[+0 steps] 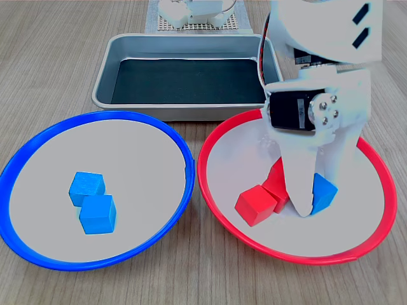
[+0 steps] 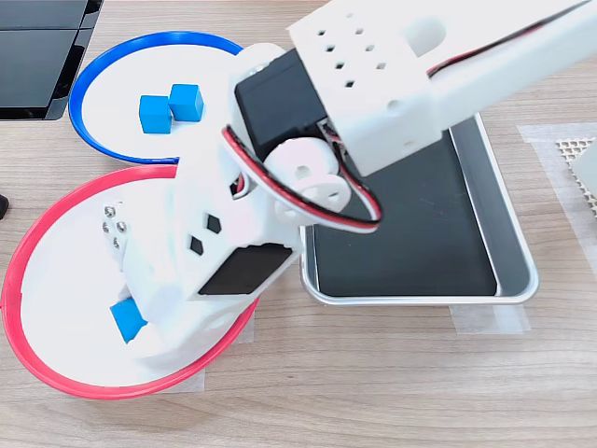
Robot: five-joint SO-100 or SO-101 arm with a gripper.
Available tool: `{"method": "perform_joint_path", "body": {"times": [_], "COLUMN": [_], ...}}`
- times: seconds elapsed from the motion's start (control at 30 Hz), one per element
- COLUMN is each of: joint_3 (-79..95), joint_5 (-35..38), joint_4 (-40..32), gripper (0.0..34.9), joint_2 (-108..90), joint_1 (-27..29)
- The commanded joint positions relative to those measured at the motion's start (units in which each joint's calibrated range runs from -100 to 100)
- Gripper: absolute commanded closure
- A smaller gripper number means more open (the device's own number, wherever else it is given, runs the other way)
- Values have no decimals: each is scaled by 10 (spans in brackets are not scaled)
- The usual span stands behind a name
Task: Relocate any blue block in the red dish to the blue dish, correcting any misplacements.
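Inside the large round red-rimmed dish [image 1: 219, 190], toward the first exterior view's right, sits the small bright-blue cube [image 1: 324, 192] we take as the task's block. It rests on the flat pale grey floor, only a slice of it showing past the white gripper [image 1: 304, 206]. The second exterior view shows the same cube as a blue corner under the arm's body.

Gripper tips are down at the dish floor, just beside the cube on its left in the first exterior view. We cannot tell whether the jaws stand apart or are closed on the cube; the broad white finger hides the contact and the second finger is not clearly seen.

Two red cubes [image 1: 262, 198] lie touching each other just left of that finger, close enough to be nudged.

Handling, as we judge it: the cube looks rigid, light and smooth-faced, probably plastic or painted wood. It should not deform, but could slip or twist if pinched on edges. Best hold is across two opposite flat side faces, jaws square to them.

Further out, the large round blue-rimmed dish [image 1: 38, 143] holds two more blue cubes [image 1: 93, 203], touching. A rectangular metal tray [image 1: 105, 73] with a dark floor stands behind both dishes on the wood-grain table [image 1: 51, 51].
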Motion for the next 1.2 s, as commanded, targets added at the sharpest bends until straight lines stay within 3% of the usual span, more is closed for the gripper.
{"method": "perform_joint_path", "body": {"times": [0.0, 0.3, 0.53, 0.83, 1.17], "joint_3": [27, 85, 123, 188, 261], "joint_5": [4, 24, 69, 167, 269], "joint_4": [3, 17, 26, 23, -12], "gripper": [347, 348, 348, 348, 348], "joint_2": [-57, -173, -271, -379, -451], "joint_1": [-14, -45, -31, 36, 165]}}
